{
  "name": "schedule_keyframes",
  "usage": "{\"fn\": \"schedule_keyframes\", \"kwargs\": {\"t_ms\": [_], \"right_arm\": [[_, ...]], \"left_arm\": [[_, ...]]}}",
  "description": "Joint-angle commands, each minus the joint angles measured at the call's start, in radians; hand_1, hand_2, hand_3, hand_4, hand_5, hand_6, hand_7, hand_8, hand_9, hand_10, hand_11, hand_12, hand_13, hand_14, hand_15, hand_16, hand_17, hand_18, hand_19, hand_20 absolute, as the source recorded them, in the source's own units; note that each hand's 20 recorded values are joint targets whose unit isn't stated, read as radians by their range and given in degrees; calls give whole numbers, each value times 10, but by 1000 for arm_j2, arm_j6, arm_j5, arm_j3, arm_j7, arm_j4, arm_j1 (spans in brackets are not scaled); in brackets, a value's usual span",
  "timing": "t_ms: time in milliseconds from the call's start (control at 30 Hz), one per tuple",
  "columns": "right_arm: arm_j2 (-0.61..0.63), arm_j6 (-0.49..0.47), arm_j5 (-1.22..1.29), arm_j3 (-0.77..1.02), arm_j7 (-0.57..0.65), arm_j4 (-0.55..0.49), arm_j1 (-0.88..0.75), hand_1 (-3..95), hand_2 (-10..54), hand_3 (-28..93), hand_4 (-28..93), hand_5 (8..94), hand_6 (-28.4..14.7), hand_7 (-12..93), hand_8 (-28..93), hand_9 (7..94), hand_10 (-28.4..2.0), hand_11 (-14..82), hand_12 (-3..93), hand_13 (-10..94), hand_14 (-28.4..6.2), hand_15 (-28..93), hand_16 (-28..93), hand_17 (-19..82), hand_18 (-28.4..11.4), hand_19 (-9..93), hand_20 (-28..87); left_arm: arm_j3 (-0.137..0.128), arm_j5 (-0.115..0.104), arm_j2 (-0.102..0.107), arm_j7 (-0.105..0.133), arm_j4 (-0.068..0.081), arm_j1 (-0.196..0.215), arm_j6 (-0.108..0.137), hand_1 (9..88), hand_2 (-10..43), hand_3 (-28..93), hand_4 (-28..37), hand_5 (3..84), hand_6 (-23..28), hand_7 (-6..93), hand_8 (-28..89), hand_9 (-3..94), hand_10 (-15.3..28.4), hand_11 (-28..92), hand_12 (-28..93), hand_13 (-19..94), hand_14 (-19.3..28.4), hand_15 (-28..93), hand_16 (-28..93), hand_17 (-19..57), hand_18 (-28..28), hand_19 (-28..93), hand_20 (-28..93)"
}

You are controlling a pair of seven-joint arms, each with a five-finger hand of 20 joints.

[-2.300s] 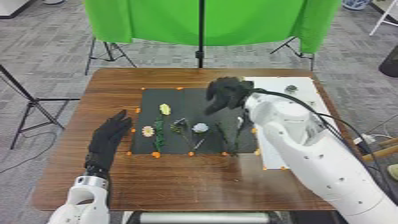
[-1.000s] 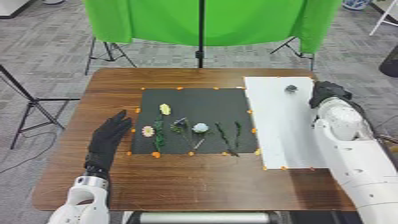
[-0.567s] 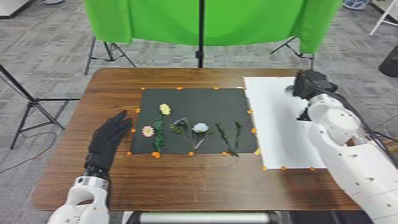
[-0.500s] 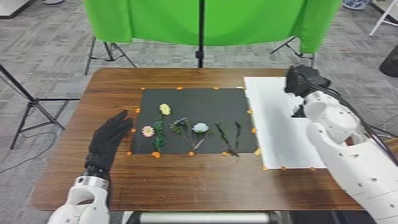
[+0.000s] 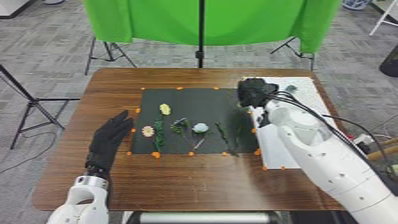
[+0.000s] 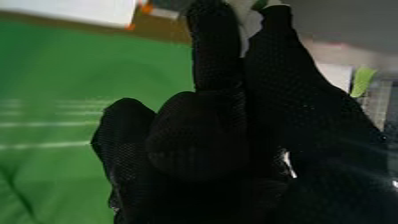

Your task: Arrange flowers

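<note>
My right hand (image 5: 256,93) is over the border between the black mat (image 5: 204,96) and the white sheet (image 5: 275,145); in the right wrist view, the glove of my right hand (image 6: 195,135) has a small green and whitish patch near its far end. On the mat lie a yellow flower (image 5: 165,109), a pink flower (image 5: 148,131), a pale blue flower (image 5: 200,128), a small purple flower (image 5: 180,122) and green stems (image 5: 223,133). One greyish flower (image 5: 290,88) is on the sheet. My left hand (image 5: 108,134) stays left of the mat, fingers straight.
Orange markers (image 5: 155,155) dot the borders of mat and sheet on the brown table (image 5: 195,185). Behind the table hang a green cloth (image 5: 151,22) and a black stand pole (image 5: 201,50). At the left stands a black tripod (image 5: 34,100).
From the far right edge of the white sheet, my right hand has moved left to the mat's border, uncovering the greyish flower. My left hand has kept still.
</note>
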Motion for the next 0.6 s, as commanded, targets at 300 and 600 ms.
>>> {"fn": "schedule_keyframes", "kwargs": {"t_ms": [300,600], "right_arm": [[16,-4,88,-36,-16,-87,-47,603,-95,558,-185,786,30,217,67,881,-97,63,344,882,-20,654,348,638,-115,932,622],[19,-144,66,-13,-36,-113,-54,549,-95,562,-182,718,19,198,58,792,-110,128,271,862,-23,657,346,621,-118,932,617]], "left_arm": [[-3,5,-9,-7,6,9,-11,205,-14,646,-235,417,37,53,-52,432,113,86,135,309,138,82,12,36,97,10,153],[-2,8,-10,-5,7,6,-13,206,-14,645,-236,417,37,52,-51,432,113,87,135,309,137,83,12,36,97,10,153]]}}
